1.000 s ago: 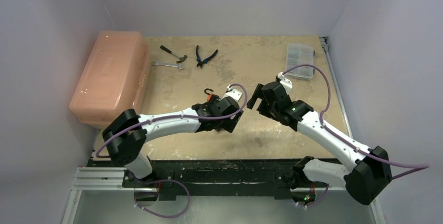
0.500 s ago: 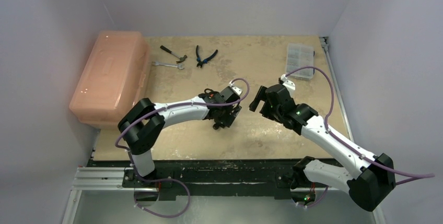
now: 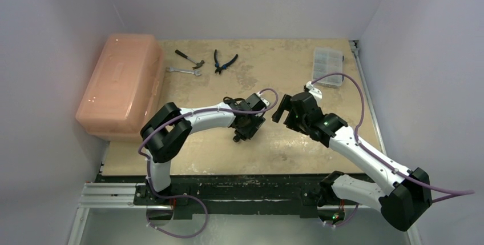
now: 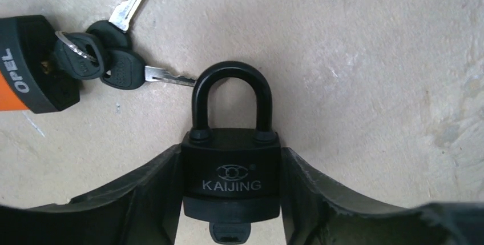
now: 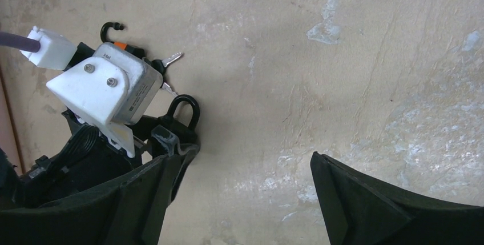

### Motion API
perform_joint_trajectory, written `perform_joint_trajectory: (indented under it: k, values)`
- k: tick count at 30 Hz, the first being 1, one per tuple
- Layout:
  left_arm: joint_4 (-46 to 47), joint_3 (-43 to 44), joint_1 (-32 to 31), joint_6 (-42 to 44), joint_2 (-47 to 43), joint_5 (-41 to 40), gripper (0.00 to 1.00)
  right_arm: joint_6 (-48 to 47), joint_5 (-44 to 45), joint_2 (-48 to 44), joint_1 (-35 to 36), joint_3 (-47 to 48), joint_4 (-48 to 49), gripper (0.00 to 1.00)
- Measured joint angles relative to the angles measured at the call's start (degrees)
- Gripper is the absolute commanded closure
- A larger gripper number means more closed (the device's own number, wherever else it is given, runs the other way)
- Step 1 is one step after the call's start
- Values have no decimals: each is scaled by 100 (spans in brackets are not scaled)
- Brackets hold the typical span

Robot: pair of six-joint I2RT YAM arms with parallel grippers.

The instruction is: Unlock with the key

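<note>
I see my left claw (image 4: pixel 230 162) closed on the lock (image 4: pixel 231 183), with one finger pressed on each side of its black body. The lock lies flat on the counter (image 3: pixel 285 65), near the middle, and its loop points to 12 o'clock in the left wrist view. The loop looks pushed down into the body. A small dark bit sticks out under the lock at 6 o'clock, but I cannot tell what it is. The keys (image 4: pixel 105 56) lie on the counter at 10 o'clock from the lock, joined to a second, orange and black lock (image 4: pixel 28 65). No claw is touching them. One key's tip is just beside the left side of the loop. My right claw (image 5: pixel 245 162) is wide open and holds nothing; I see only bare counter between its fingers. From the top, it sits at 2 o'clock from the left claw, near it but not touching. A pink box (image 3: pixel 120 85) sits far off at 9 o'clock.
</note>
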Motion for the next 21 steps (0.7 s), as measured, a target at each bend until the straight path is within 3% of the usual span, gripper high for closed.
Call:
perform_joint_trajectory:
  k: [2, 3, 4, 11, 21]
  values:
    - [-4, 13, 15, 20, 11, 44, 78, -2, -9, 0, -15, -13, -2, 1]
    - [-9, 20, 28, 37, 11, 74, 95, -2, -17, 0, -22, -20, 4, 1]
    - [-15, 28, 28, 50, 13, 101, 100, -2, -28, 2, -22, -20, 4, 1]
    - [52, -17, 98, -70, -17, 210, 100, -138, -116, -120, -22, -146, 212, 1]
    - [267, -411, 280, -1491, -872, 116, 100, -855, -166, -1054, -22, -262, 575, 6]
